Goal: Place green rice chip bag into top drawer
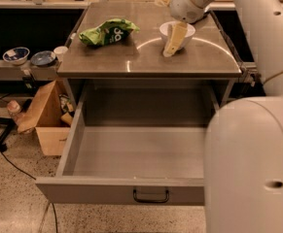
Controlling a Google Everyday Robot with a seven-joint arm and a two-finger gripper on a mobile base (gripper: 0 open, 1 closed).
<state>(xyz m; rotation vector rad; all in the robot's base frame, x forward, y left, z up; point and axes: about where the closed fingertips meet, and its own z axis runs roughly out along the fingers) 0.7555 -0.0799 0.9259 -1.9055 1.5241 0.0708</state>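
The green rice chip bag [108, 32] lies crumpled on the left part of the grey cabinet top [146, 62]. The top drawer [131, 154] is pulled wide open below it, with nothing visible in it; its front panel carries a small dark wire handle [151, 196]. My gripper [173, 41] hangs over the counter in front of the white bowl [177, 33], to the right of the bag and apart from it. Nothing shows in the gripper. My arm reaches in from the upper right.
My white arm body [250, 164] fills the lower right and covers the drawer's right side. An open cardboard box [46, 115] stands on the floor at left. Bowls and a cup [15, 55] sit on a low shelf at far left.
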